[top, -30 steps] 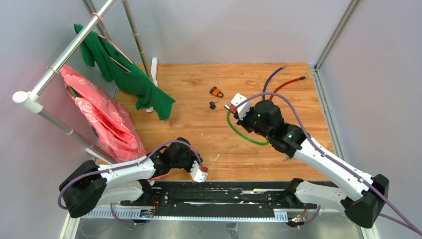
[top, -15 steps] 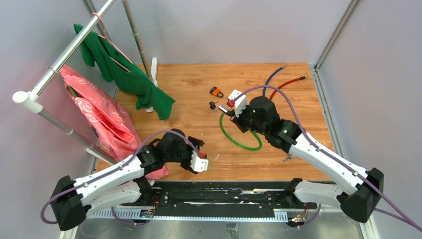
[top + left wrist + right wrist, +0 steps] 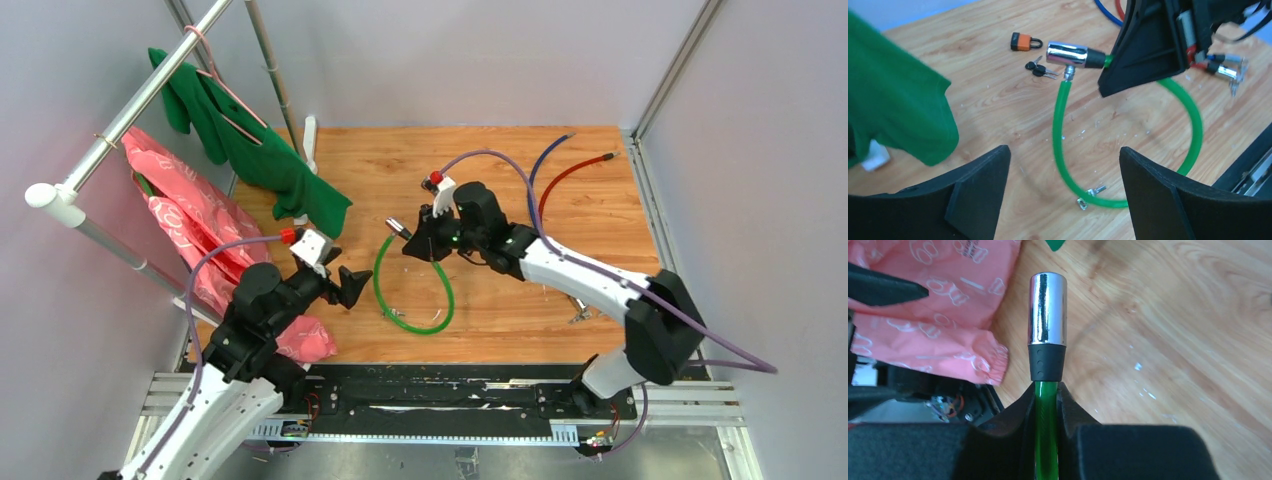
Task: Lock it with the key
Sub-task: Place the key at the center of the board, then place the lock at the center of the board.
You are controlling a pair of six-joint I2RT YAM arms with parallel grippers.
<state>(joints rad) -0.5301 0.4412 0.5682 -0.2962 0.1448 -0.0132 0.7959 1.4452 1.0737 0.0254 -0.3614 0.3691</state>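
The right claw (image 3: 1048, 392) is pinched narrow on the green cable lock (image 3: 1057, 125), its fingers gripping the cable just below the black collar of the chrome lock head (image 3: 1047, 307) and holding that end lifted above the middle of the wooden bench (image 3: 610, 220). The rest of the cable curves down in a loop that hangs above the wood toward the near edge. Its metal pin end (image 3: 1068, 74) sits in the side of the head. The keys (image 3: 1039, 69) lie flat on the bench, just beside the head on its far side, with an orange padlock (image 3: 1024, 41) farther back. The left claw (image 3: 1064, 152) hangs wide and empty over the near left part, facing the loop.
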